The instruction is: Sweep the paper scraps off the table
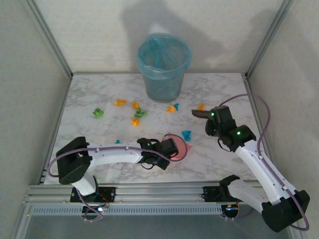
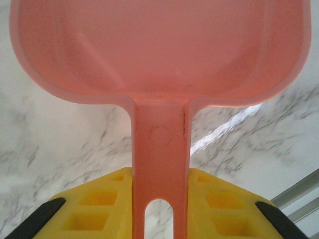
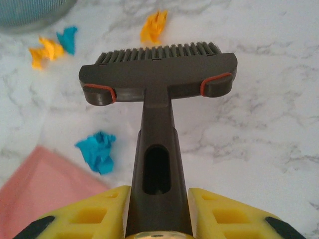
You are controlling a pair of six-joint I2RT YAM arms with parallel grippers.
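Note:
Paper scraps lie across the middle of the table (image 1: 227, 92): a green one (image 1: 98, 113) at the left, orange ones (image 1: 134, 121) and a green one (image 1: 140, 113) mid-table, an orange one (image 1: 201, 106) by the brush. A bright blue scrap (image 1: 187, 134) (image 3: 97, 152) lies just beyond the pink dustpan (image 1: 183, 148). My left gripper (image 2: 159, 204) is shut on the dustpan's (image 2: 159, 55) handle, the pan resting low on the marble. My right gripper (image 3: 158, 209) is shut on the handle of the dark brush (image 3: 158, 74), whose bristles point at an orange scrap (image 3: 153, 27).
A round bin (image 1: 164, 67) with a blue liner stands at the back centre; its edge (image 3: 30, 10) shows at the top left of the right wrist view. Aluminium rails frame the table, and pale walls close in the sides and back. The dustpan's corner (image 3: 40, 199) lies left of the brush handle.

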